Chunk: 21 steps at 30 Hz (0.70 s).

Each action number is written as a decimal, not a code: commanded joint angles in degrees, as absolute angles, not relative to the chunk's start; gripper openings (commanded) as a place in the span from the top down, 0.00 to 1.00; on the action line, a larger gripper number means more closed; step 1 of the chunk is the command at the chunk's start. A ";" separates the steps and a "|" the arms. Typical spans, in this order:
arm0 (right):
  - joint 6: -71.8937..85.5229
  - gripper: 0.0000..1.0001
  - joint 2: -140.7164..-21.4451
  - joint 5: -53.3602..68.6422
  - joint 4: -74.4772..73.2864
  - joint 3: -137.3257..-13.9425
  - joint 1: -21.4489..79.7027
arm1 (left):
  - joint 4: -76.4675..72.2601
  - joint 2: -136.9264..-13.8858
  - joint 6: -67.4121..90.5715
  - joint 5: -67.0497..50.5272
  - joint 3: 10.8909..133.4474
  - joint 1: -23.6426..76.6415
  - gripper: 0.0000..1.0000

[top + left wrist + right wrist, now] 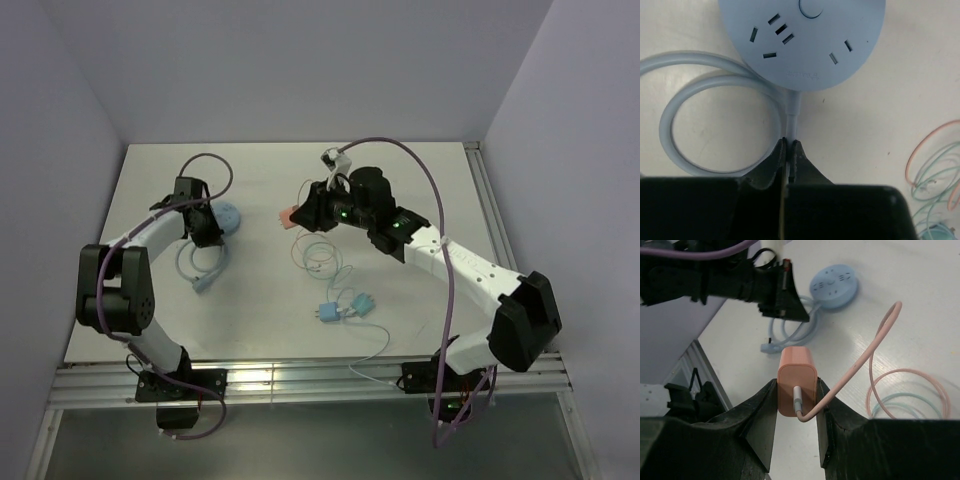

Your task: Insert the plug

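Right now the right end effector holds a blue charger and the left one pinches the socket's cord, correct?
Not quite: the charger in the right end effector is orange, as the right wrist view shows. The left end effector does pinch the cord of the socket.

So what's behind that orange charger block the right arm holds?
Beyond the orange rectangular plastic charger, in the right end effector, lie a coiled pale blue cable, the round pale blue power strip and the left end effector. Its far face is hidden.
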<state>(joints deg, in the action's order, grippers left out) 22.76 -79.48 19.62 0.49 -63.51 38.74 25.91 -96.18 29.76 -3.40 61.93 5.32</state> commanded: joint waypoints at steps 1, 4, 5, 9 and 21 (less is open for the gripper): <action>19.69 1.00 -83.56 18.99 -4.39 -69.16 38.41 | 23.64 -90.89 32.87 -8.87 56.35 5.01 1.00; 18.81 1.00 -88.83 20.82 -7.81 -73.99 38.50 | 23.47 -88.07 34.80 -10.80 53.18 5.18 1.00; 18.37 1.00 -90.08 21.35 -9.39 -75.31 38.93 | 23.03 -86.85 35.15 -11.59 52.22 5.53 1.00; 16.35 1.00 -95.70 20.04 -13.53 -82.86 40.95 | 21.63 -83.59 37.17 -14.06 47.39 6.06 0.95; 18.89 1.00 -111.96 23.21 -21.09 -100.36 42.10 | 27.42 -74.88 38.85 -6.69 51.50 6.77 0.33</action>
<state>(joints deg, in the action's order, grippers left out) 18.41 -109.75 23.44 -17.87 -95.13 41.50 26.28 -76.25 38.61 -10.04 46.78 6.81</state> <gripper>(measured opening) 0.397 0.658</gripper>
